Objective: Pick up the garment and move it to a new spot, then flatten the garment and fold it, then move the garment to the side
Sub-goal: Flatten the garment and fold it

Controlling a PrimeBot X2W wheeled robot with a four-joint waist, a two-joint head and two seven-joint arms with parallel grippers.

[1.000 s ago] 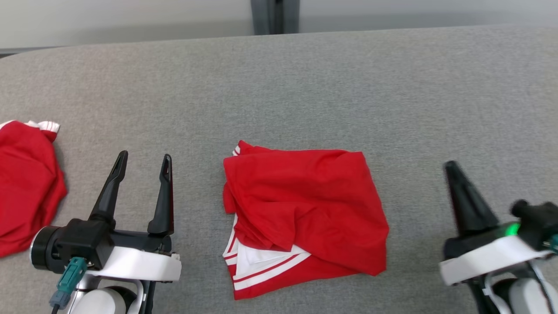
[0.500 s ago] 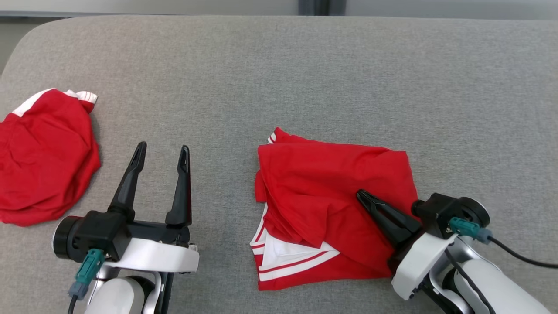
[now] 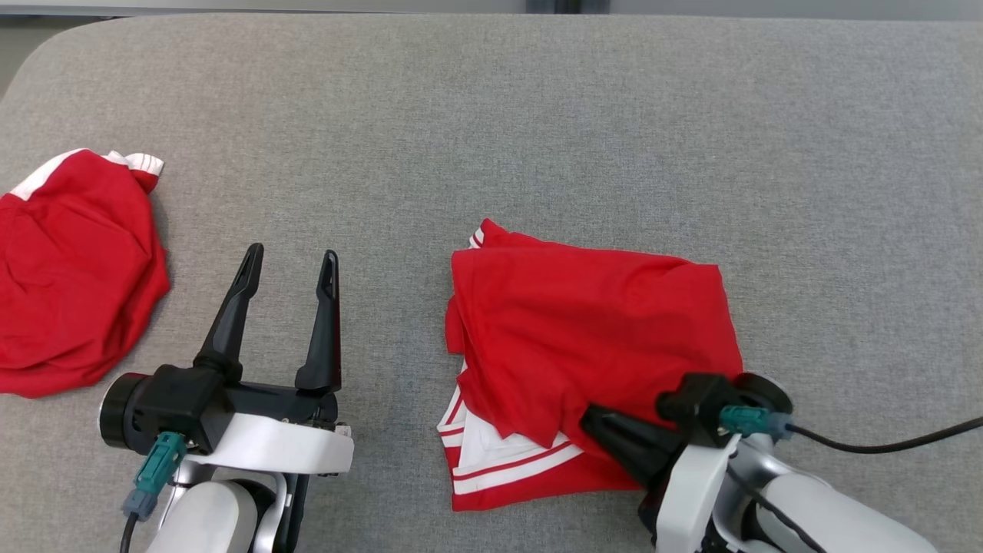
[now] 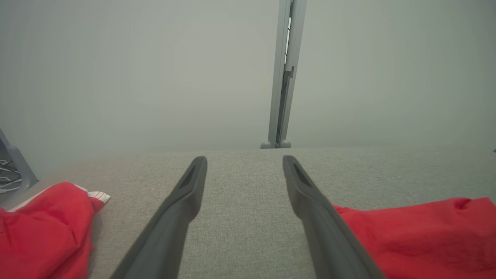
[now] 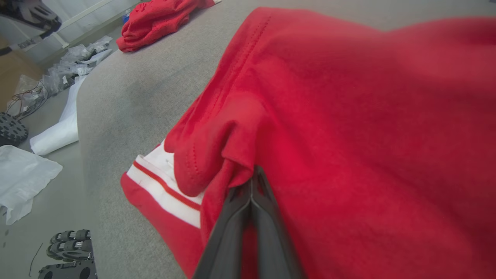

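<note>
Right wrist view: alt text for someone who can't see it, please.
The right tool, fingers pressed shut, noses its tips against a fold of the red garment with white striped trim, which lies on a grey padded surface. A second red garment sits at the far end, and white bags lie on the floor beside it.

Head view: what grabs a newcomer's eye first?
The folded red garment with white stripes, lower middle of the grey surface, with the shut right end effector tucked into a fold at its near edge. Then a crumpled red garment at far left, left of the open left end effector.
</note>
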